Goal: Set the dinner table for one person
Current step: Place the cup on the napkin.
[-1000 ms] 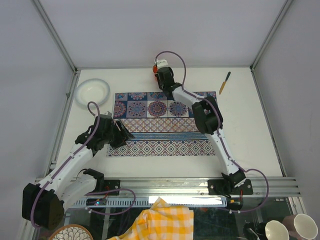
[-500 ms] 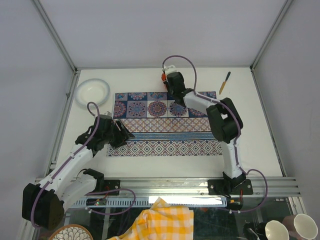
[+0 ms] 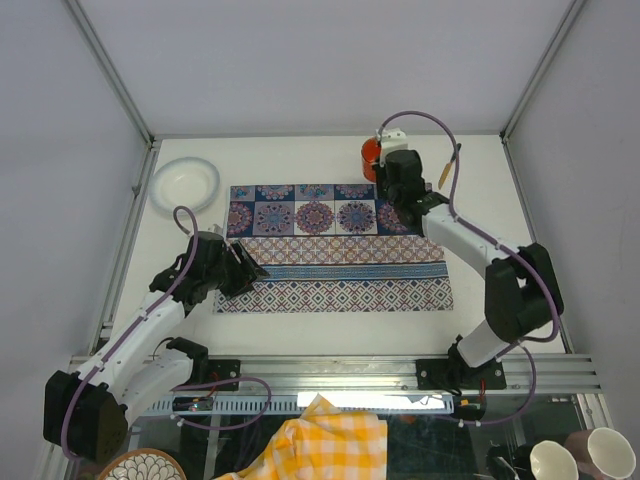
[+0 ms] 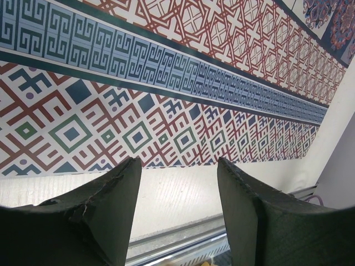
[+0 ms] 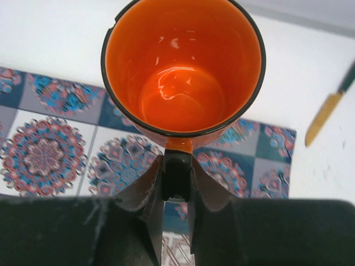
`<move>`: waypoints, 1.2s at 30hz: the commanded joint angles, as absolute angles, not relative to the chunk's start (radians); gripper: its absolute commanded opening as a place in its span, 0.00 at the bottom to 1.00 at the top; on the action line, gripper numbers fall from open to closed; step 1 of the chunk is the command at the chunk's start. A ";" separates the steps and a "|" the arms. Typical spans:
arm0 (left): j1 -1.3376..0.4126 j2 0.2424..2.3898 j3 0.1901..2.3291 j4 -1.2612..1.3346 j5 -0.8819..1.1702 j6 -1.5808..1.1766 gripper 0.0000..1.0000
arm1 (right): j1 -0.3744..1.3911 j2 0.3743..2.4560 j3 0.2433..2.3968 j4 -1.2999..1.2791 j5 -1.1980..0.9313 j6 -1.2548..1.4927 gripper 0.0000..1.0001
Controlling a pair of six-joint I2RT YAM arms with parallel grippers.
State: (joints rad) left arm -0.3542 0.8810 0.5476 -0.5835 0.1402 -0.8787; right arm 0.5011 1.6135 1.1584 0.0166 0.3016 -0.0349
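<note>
Evidently at the cup-placing step, the right gripper (image 5: 176, 170) pinches the orange mug (image 5: 183, 72) by its handle at the far right corner of the cloth (image 3: 330, 272) on the dinner table (image 3: 280, 160), left gripper (image 4: 178, 183) agape; next, lower it upright.

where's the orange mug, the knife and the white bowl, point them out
orange mug (image 5: 180, 94), right wrist view, inside bottom
knife (image 5: 323, 117), right wrist view, yellow end
white bowl (image 3: 184, 184), top external view, bare middle
</note>
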 commanded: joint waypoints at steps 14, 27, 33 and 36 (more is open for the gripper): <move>-0.364 0.845 0.587 -0.584 0.154 -0.891 0.58 | 0.361 1.488 1.063 0.021 0.052 0.061 0.00; -0.364 0.866 0.589 -0.585 0.154 -0.891 0.58 | 0.361 1.589 1.067 -0.010 0.062 0.048 0.00; -0.364 0.855 0.576 -0.584 0.152 -0.896 0.58 | 0.361 1.643 1.080 -0.011 0.058 0.036 0.00; -0.364 0.850 0.569 -0.584 0.152 -0.898 0.59 | 0.361 1.660 1.083 -0.002 0.055 0.034 0.00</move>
